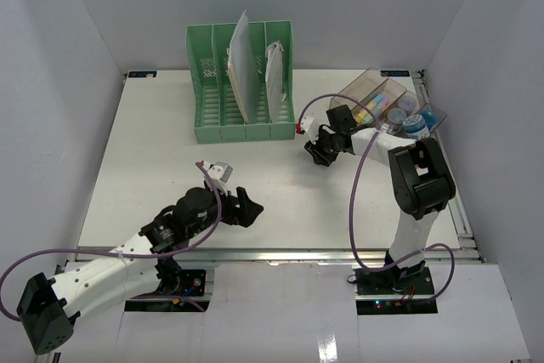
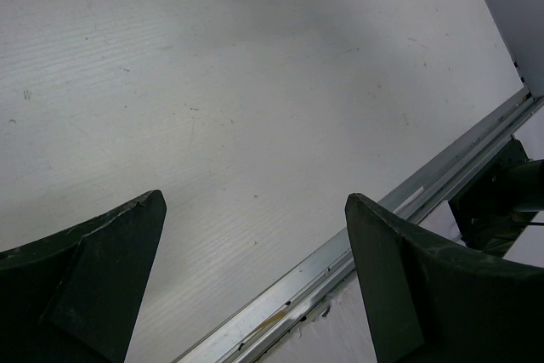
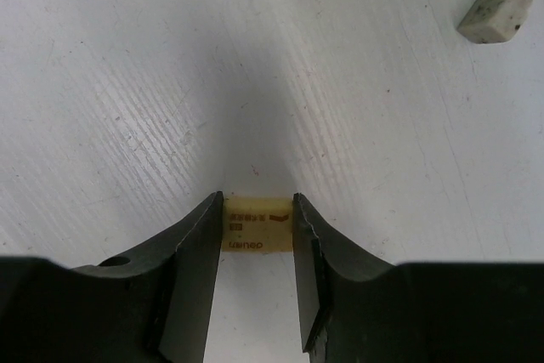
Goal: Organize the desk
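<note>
The right tool is clamping a small yellow block lying on the white table, between the green rack and the tray. The left tool is hanging with its fingers wide apart over the table's near edge.

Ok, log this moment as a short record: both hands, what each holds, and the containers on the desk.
left hand: open, empty, over the desk near its front rail
right hand: closed on a small yellow block lying on the desk
loose item: pale piece beyond the right hand
green file rack: far centre, papers in its slots
clear tray: far right, small items inside
</note>
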Robot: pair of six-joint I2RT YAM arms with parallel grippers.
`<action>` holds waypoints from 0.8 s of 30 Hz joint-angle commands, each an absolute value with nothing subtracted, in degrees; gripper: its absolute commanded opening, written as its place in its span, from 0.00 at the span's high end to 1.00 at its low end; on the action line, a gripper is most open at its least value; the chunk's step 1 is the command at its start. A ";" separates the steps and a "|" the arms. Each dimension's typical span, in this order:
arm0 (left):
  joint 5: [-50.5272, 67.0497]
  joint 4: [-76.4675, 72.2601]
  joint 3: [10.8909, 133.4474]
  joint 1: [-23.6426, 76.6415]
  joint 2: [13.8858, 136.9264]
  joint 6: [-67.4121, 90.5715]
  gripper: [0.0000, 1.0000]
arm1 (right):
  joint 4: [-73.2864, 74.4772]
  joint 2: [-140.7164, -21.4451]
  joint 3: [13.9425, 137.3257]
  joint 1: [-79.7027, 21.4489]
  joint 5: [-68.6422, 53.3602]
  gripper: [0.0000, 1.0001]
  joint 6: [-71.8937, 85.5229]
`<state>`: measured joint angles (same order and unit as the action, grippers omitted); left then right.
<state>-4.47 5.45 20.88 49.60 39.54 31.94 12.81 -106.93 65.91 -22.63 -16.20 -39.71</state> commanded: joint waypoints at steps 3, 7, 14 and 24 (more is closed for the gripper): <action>-4.39 4.39 20.00 49.39 38.67 31.73 0.02 | 16.29 -103.88 66.95 -22.40 -16.64 0.70 -39.67; -4.22 4.45 20.04 49.48 38.67 31.73 0.02 | 16.20 -102.31 69.39 -21.28 -18.33 0.73 -38.33; -4.13 4.46 20.26 49.48 39.45 31.62 0.02 | 13.30 -102.58 76.52 -16.81 -20.60 0.74 -33.54; -3.16 2.34 22.71 49.40 44.90 29.28 0.02 | -2.27 -110.81 86.83 -7.85 -22.36 0.75 -22.13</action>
